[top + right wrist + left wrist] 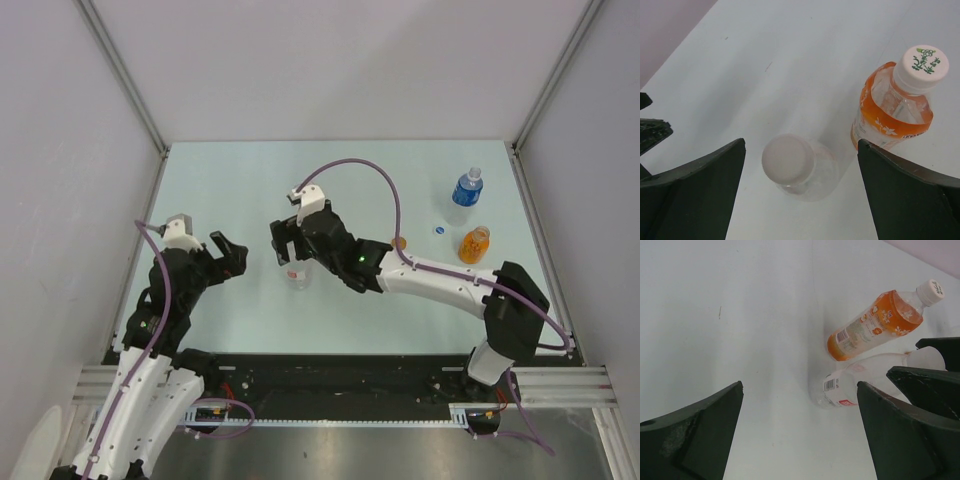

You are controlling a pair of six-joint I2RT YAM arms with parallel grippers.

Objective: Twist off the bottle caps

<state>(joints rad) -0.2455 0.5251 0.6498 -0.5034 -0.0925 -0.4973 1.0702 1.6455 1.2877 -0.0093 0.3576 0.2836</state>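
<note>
We see the right jaws spread wide, hanging at the top of a clear bottle [821, 181] that stands near the middle of the table [250, 180]. Its plain white cap [788, 158] is on the neck, in the gap between the jaws and apart from both. Just beside it stands an orange-labelled bottle [890, 116], its printed white cap [925, 62] also on. The left jaws, equally spread and empty, face both bottles from the left. Far right stand a blue-labelled bottle [465, 190] and an orange bottle [474, 243].
</note>
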